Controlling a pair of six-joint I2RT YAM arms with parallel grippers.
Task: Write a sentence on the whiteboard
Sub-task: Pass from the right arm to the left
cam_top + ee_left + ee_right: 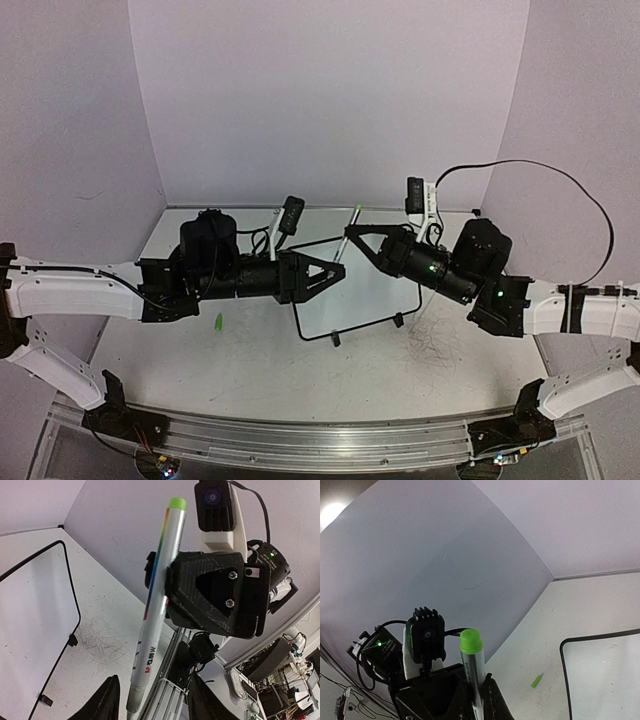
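Your right tool was clenched on the marker, which stood tilted with its green end up. The marker's lower end hung between the fingers of your left tool. Those fingers stood apart, with a clear gap on one side of the barrel, so that tool was released and gripped nothing.

The board sat mid-surface, directly under the two tools where they met nose to nose. A small green cap lay well apart from it, below the left arm. Grey scuffs marked the surface just beside the board's right edge. A black cable looped up behind the right arm.

From above, the left tool covered the board's upper left corner and the right tool crossed its top edge. Both wrist views cut the board off at the frame. Its face looked plain white, and you could not have read any fine strokes at that size. The marker's lower tip was blurred, so I could not tell its shape.
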